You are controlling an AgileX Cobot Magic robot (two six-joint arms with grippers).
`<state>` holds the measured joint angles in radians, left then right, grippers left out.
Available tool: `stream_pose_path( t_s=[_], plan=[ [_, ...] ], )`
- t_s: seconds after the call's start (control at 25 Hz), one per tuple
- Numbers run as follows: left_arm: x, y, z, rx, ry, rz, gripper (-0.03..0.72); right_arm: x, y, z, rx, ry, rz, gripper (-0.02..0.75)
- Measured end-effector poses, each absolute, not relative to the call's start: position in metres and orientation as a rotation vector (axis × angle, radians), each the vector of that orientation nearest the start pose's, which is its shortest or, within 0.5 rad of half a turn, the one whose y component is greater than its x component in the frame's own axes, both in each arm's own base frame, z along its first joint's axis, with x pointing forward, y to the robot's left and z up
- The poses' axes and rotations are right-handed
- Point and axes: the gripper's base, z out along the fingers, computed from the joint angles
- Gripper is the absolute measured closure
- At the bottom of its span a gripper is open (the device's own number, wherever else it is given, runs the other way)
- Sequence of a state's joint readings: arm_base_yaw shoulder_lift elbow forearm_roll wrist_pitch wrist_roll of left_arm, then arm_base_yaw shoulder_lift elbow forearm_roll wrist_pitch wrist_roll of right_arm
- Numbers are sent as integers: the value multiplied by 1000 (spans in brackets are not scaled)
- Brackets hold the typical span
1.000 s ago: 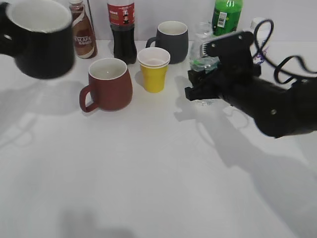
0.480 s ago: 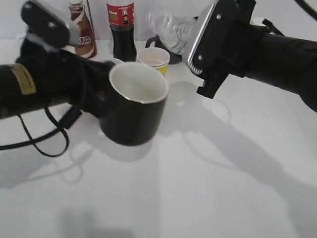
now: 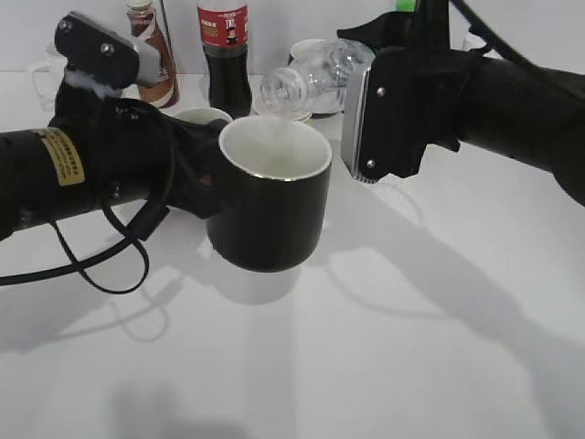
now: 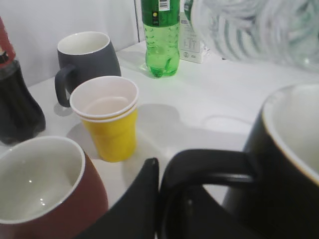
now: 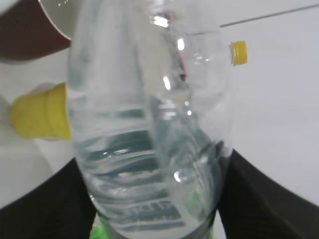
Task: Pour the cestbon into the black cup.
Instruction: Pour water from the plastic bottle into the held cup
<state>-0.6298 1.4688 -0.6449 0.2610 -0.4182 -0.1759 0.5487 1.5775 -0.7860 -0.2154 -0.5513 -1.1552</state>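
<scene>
My left gripper (image 3: 196, 183) is shut on the handle of the black cup (image 3: 270, 201) and holds it above the table at centre; the cup is upright with its white inside showing. In the left wrist view a finger (image 4: 144, 199) presses against the handle (image 4: 209, 167). My right gripper (image 3: 366, 110) is shut on the cestbon (image 3: 311, 78), a clear ribbed bottle tipped on its side, its open mouth pointing left just above and behind the cup's rim. In the right wrist view the cestbon (image 5: 149, 124) fills the space between the fingers.
Behind stand a brown-red mug (image 4: 40, 199), stacked yellow paper cups (image 4: 107, 117), a dark grey mug (image 4: 84, 57), a bright green soda bottle (image 4: 160, 35), a cola bottle (image 3: 225, 50) and a Nescafe bottle (image 3: 151, 55). A yellow bottle cap (image 5: 239, 53) sits on top of the cola bottle.
The black cup has moved right and a little lower. The cestbon has tipped further, its mouth swinging down toward the cup's rim as the right arm shifted.
</scene>
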Motion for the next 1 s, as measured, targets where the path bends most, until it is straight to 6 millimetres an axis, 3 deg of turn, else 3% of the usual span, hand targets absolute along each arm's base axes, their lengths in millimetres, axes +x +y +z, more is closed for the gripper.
stream_pose_path(
  t_s=[0.56, 1.0],
  plan=[
    [233, -181, 224, 685, 1835, -503, 648, 279, 185, 247, -1601, 731, -668, 256],
    [233, -181, 223, 686, 1839, -501, 648, 279, 186, 248, -1607, 702, -685, 256]
  ],
)
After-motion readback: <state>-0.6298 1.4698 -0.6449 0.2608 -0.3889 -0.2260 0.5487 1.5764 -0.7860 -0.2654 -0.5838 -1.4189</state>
